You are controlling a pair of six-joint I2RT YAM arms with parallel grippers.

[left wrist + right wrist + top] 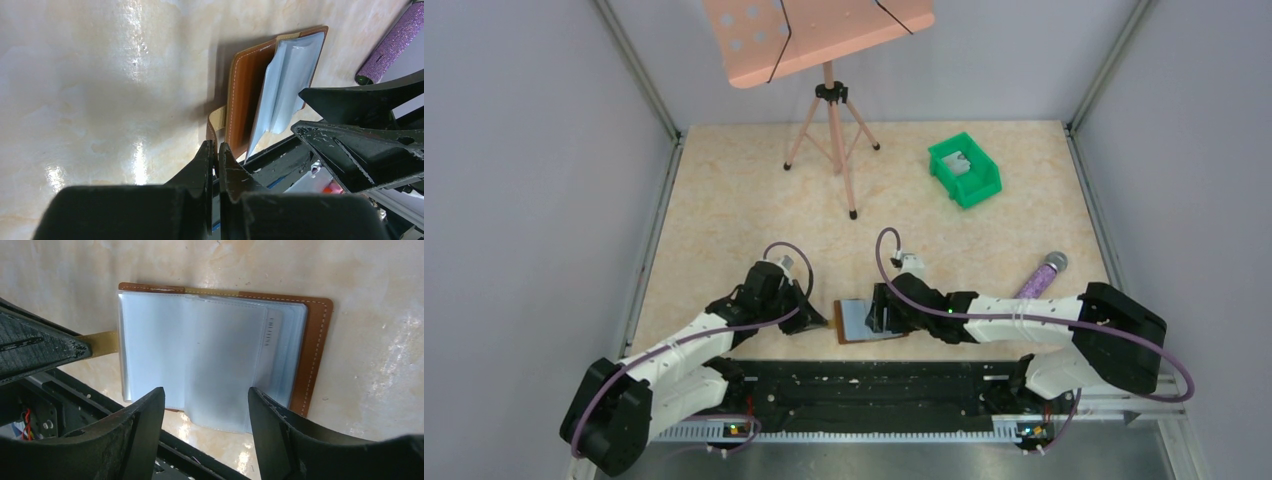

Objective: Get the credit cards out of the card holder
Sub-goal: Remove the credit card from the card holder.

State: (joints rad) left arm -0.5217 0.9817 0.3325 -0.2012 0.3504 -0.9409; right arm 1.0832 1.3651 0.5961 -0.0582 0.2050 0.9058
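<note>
The card holder [856,322] lies open near the table's front edge, brown leather [316,350] with blue-grey plastic sleeves [200,350] fanned over it. My left gripper [216,147] is shut on its little brown side tab [214,125] and shows at the holder's left edge [822,320]. My right gripper [206,392] stands open above the near edge of the sleeves, touching nothing, and from above [882,318] it hides the holder's right half. One of the credit cards [276,347], pale with a line of print, shows through a sleeve on the right.
A green bin [979,188] at the back right holds a light grey flat piece [961,163]. A purple glitter microphone [1041,275] lies right of the holder. A pink music stand on a tripod [832,130] is at the back. The black base rail [874,385] runs just below the holder.
</note>
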